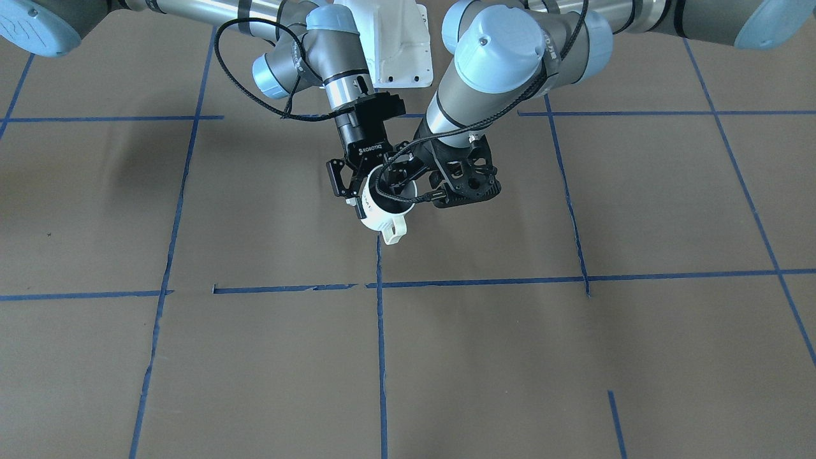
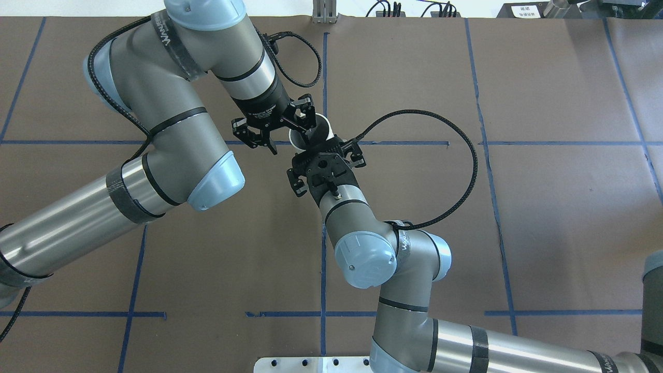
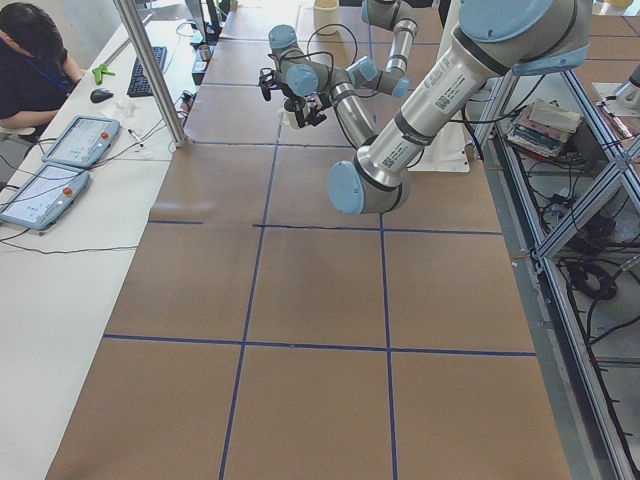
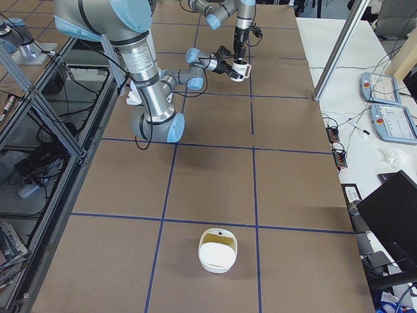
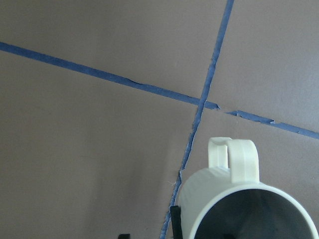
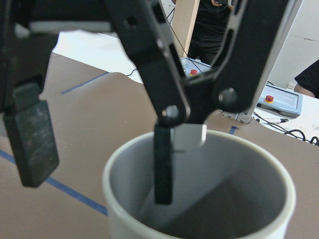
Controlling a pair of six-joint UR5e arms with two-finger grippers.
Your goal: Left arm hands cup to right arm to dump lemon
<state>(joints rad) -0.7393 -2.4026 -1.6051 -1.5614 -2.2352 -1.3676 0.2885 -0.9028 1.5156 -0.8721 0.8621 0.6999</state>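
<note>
The white ribbed cup (image 1: 376, 213) hangs above the table centre, tilted, with its handle (image 1: 395, 233) pointing away from the robot. My left gripper (image 1: 398, 188) is open at the cup's rim: in the right wrist view one of its fingers (image 6: 162, 164) is inside the grey cup (image 6: 234, 194) and a pad sits outside the wall. My right gripper (image 1: 373, 188), lettered ROBOTIQ, holds the cup; its pad (image 6: 30, 134) is against the wall. The left wrist view shows the cup (image 5: 234, 199) from above. No lemon shows; part of the cup's inside is hidden.
A cream bowl (image 4: 218, 251) stands on the brown table towards the end on my right. Blue tape lines (image 1: 379, 331) cross the tabletop. An operator (image 3: 30, 50) sits at a side desk with tablets (image 3: 80, 140). A metal post (image 3: 150, 70) stands at the table's edge.
</note>
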